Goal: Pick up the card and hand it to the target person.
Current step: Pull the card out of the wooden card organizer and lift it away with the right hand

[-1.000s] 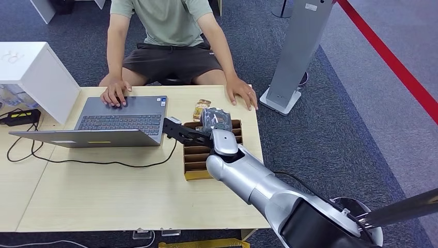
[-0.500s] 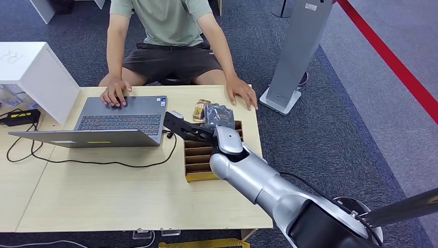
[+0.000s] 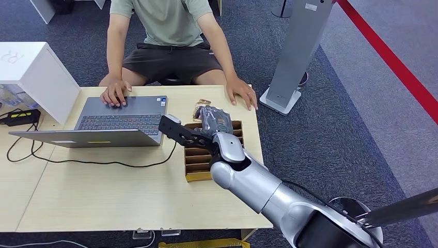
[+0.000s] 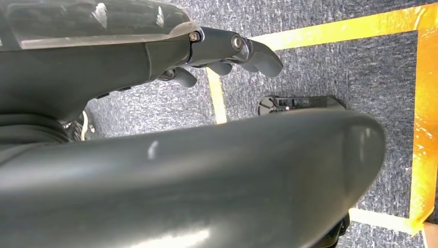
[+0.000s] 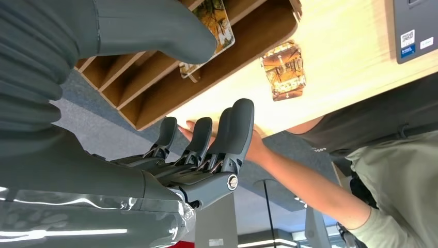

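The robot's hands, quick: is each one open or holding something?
Right hand: open, fingers apart above the cardboard card rack, holding nothing.
Left hand: hanging by the floor, holding nothing; fingers curled, open or shut unclear.

From my feed I've got a light wood table (image 3: 103, 196) on dark blue-grey carpet (image 3: 330, 113), a red stripe (image 3: 392, 62) crossing the floor on the right, a grey kiosk stand (image 3: 297, 51) beside the table, a white cabinet (image 3: 36, 72) on the left, and yellow floor tape (image 4: 423, 103).
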